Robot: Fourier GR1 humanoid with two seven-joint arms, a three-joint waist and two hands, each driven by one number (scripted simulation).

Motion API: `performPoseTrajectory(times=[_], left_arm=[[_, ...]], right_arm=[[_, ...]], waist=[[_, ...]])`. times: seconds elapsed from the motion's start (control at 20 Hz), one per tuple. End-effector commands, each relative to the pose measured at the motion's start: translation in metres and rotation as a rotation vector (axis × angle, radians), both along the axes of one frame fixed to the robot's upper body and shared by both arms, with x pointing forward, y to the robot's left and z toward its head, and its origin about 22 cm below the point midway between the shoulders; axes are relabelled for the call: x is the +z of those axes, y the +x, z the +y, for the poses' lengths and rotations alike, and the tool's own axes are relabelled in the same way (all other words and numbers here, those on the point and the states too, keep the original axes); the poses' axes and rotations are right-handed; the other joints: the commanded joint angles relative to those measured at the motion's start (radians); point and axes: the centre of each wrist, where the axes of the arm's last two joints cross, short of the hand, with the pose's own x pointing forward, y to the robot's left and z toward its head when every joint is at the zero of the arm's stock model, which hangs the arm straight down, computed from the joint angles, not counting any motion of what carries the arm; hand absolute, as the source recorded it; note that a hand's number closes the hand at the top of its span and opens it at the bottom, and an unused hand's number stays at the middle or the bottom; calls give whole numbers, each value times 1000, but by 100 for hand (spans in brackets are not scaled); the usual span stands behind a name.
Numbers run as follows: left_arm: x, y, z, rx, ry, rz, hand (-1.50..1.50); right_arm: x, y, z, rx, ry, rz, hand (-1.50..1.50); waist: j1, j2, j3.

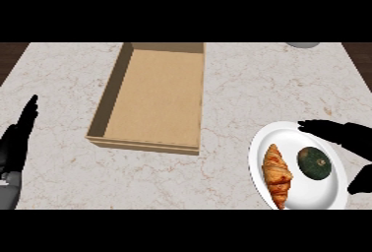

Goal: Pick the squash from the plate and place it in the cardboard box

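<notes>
A dark green squash (pixel 314 163) lies on the right half of a white plate (pixel 311 197) at the lower right of the counter. My right hand (pixel 349 137) hovers over the plate's far right rim, fingers straight and spread just beyond the squash, thumb (pixel 361 180) at the right edge; it is open and holds nothing. An open cardboard box (pixel 155 96) stands left of centre, nothing inside it. My left hand (pixel 16 142) rests open at the left edge, fingers up.
A golden croissant (pixel 277 174) lies on the plate's left half beside the squash. A pale round object (pixel 302 45) peeks in at the counter's far edge, upper right. Dark floor shows past both far corners of the marble top.
</notes>
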Motion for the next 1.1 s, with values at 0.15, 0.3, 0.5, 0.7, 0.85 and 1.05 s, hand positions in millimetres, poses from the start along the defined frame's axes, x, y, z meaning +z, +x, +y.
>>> performPoseTrajectory(times=[0.15, 0.3, 0.5, 0.7, 0.85, 1.05], left_arm=[[0, 0, -10, -2, 10, -3, 0], [-16, -8, -12, -8, -11, 3, 0], [-5, 0, -9, -4, 6, -6, 0], [-12, -15, 5, 10, -3, 11, 0], [-8, -9, 4, 0, -12, 6, 0], [-13, -10, -3, -6, -2, -2, 0]], right_arm=[[-5, -26, 22, 63, 52, 23, -150], [6, -21, 29, 51, -48, 35, -150], [-5, -20, 39, 1, -106, 40, -150], [-26, -30, 49, -22, -114, 65, -150], [-38, -13, 61, -59, -112, 37, 150], [-56, -7, 62, -48, -87, -164, 150]], waist=[[-4, -1, 0], [0, 0, 0], [1, 0, 0], [2, 0, 0], [4, 1, 0], [10, 2, 1]])
